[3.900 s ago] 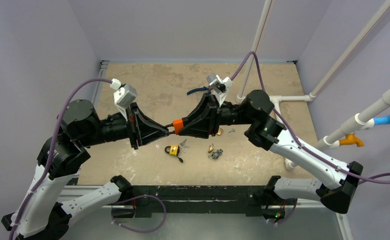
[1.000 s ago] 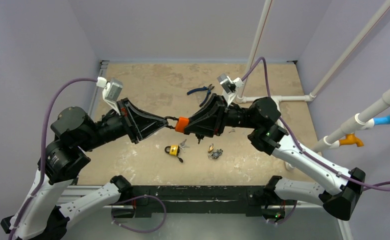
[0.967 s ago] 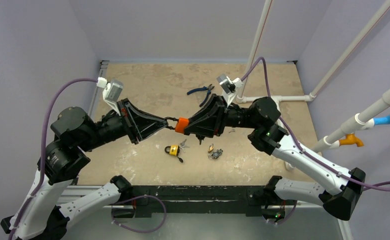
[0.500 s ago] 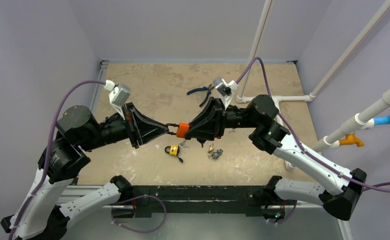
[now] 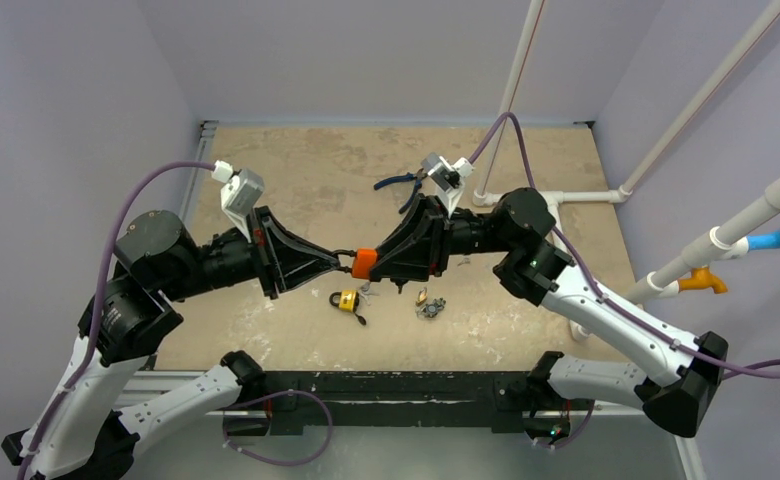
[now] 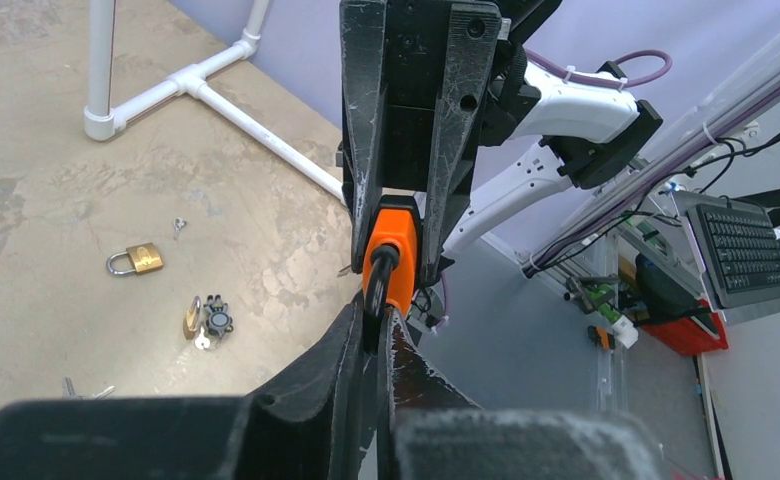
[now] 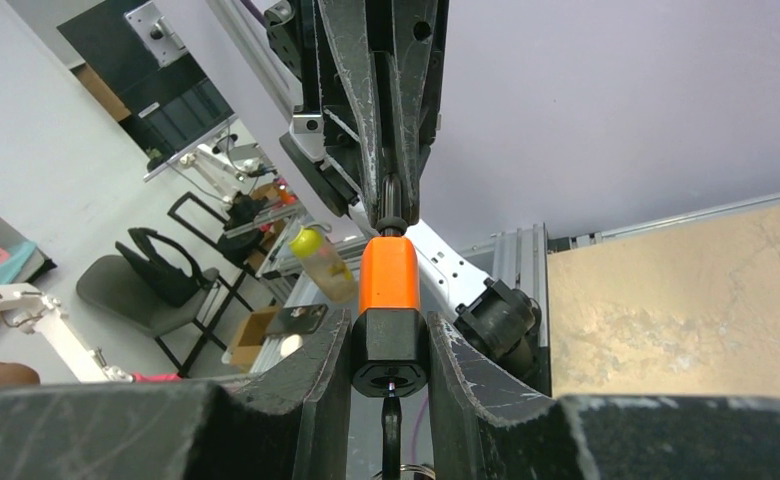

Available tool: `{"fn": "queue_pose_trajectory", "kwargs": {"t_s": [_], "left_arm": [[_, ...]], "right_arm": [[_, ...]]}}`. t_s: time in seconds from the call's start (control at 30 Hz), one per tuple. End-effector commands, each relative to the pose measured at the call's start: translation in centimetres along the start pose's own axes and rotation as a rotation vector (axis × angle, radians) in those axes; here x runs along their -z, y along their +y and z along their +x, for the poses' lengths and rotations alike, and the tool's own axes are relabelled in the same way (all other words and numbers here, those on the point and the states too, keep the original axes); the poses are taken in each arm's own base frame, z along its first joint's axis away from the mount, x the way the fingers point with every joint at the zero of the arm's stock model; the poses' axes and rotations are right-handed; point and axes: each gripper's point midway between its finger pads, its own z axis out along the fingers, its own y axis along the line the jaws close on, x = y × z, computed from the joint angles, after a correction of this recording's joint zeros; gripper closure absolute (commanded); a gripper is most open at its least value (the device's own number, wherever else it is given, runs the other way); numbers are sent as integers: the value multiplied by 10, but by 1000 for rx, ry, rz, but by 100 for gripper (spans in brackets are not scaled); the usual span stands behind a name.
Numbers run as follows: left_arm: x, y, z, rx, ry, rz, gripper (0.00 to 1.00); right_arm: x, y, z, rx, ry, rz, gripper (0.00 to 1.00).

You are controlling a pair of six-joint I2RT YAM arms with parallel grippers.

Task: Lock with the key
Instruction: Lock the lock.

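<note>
The right gripper [image 7: 390,362] has its jaws clamped on the black base of the orange padlock [image 7: 388,275], with a key [image 7: 391,432] sticking out of the end. The left gripper [image 6: 376,321] has its jaws pinched tight on the lock's dark shackle [image 6: 377,285]. The lock hangs in mid-air between both arms, above the table [image 5: 296,170], where a yellow padlock [image 5: 344,300] and pliers [image 5: 398,183] lie.

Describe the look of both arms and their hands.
Left arm and right arm: white links, black joints. Left hand and right hand: black, wedge-shaped, scuffed fingers. A purple cable loops to a white camera on each wrist.
</note>
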Motion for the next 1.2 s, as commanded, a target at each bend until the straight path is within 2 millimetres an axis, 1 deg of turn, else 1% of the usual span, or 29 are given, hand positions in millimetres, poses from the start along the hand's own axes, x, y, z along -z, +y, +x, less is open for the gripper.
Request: {"fn": "queue_pose_trajectory", "kwargs": {"t_s": [0.0, 0.33, 0.7, 1.17], "left_arm": [[-10, 1, 10, 10, 45, 38, 100], [-15, 4, 18, 36, 68, 47, 100], [-21, 8, 23, 52, 92, 46, 100], [-28, 8, 30, 65, 127, 54, 100]], "right_arm": [[-3, 32, -43, 118, -111, -76, 100], [-10, 23, -52, 125, -122, -38, 100], [-17, 14, -48, 128, -97, -8, 100], [-20, 10, -52, 134, -99, 7, 100]]}}
